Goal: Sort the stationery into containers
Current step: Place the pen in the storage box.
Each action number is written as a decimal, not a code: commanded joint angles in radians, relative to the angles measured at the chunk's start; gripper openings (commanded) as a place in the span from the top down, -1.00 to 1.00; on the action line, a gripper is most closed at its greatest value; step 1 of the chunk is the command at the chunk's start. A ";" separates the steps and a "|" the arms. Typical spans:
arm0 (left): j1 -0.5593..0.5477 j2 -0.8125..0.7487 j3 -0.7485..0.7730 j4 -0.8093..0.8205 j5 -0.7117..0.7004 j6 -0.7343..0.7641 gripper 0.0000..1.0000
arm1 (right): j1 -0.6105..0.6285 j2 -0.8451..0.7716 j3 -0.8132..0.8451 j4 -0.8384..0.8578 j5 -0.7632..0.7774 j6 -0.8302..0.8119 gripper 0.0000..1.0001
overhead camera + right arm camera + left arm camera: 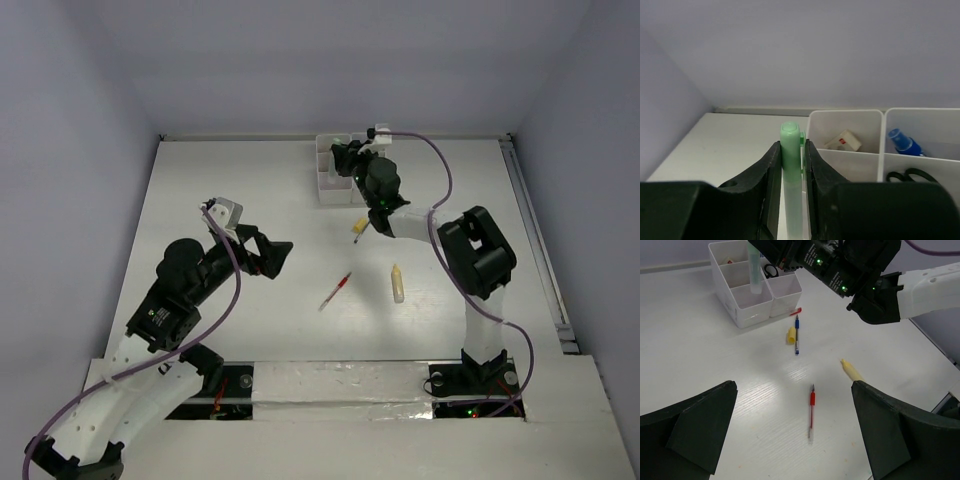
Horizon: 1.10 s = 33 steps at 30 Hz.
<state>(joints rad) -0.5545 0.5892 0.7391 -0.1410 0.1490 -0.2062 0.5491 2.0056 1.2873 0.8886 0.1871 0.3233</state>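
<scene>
White table [250, 170], pale lilac walls [330, 60]

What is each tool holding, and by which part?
The right tool grips the pale-green marker near its top end, body hanging below. The left tool is open, holding nothing.

Right arm [865, 275] overhangs the tray [747, 315]; red pen [811, 410] lies unobstructed.
</scene>
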 commanded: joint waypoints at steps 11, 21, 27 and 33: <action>0.010 0.009 -0.003 0.029 0.001 0.013 -0.98 | -0.006 0.116 0.056 0.228 0.186 -0.147 1.00; 0.030 0.024 -0.003 0.032 0.003 0.013 -0.98 | -0.006 0.166 0.040 0.314 0.210 -0.153 1.00; 0.039 0.035 -0.004 0.034 0.006 0.010 -0.98 | -0.006 0.170 0.007 0.345 0.186 -0.125 0.81; 0.048 0.040 -0.003 0.035 0.007 0.010 -0.98 | -0.006 0.159 -0.009 0.355 0.158 -0.128 0.32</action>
<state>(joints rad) -0.5148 0.6266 0.7391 -0.1406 0.1497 -0.2062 0.5488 2.1685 1.2865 1.1400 0.3489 0.1989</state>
